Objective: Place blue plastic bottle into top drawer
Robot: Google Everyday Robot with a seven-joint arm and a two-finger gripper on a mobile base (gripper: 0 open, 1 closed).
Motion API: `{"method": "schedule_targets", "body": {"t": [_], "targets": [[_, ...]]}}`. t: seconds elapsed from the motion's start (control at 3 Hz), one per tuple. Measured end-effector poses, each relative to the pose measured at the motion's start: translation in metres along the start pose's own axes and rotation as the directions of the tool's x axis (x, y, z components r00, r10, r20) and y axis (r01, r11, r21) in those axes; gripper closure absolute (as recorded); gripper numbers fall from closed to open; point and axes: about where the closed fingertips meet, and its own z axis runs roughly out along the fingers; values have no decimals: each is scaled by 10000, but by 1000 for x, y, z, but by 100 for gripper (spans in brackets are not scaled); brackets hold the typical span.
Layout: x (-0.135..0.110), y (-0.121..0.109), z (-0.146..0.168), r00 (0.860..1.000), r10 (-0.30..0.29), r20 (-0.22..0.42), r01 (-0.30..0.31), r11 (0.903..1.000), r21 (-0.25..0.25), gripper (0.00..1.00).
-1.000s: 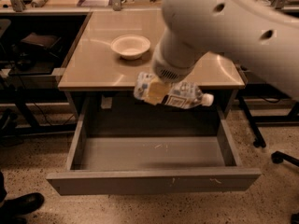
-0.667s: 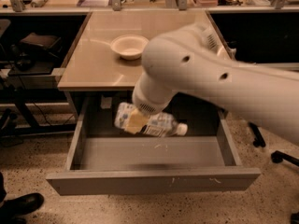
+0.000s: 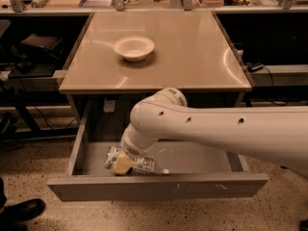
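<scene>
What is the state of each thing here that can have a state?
top drawer, pulled open.
blue plastic bottle, lying on its side inside the drawer.
tool, low in the drawer, shut on the bottle.
bowl, upright on the tabletop, looks empty.

The gripper (image 3: 123, 162), low in the top drawer (image 3: 159, 187) towards the bench's front left corner, looks matt yellowish against the blue plastic bottle (image 3: 142, 166), clear crinkled plastic with glints. The drawer is dull grey metal, scuffed white; the tabletop (image 3: 192, 52) smooth, tan, faintly glossy; the arm (image 3: 216, 129) smooth pale plastic
</scene>
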Motion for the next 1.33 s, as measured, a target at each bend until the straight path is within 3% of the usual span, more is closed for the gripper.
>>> {"method": "schedule_targets", "body": {"t": [0.33, 0.67, 1.0, 1.33], "targets": [[-1, 0, 0, 10000, 45, -29, -45, 10000, -59, 100], [-3, -14, 8, 9997, 234, -79, -234, 9997, 4, 100], [22, -60, 21, 9931, 1001, -614, -963, 9934, 622, 100], [67, -146, 14, 9667, 2252, -1213, -1978, 9589, 2036, 100]]}}
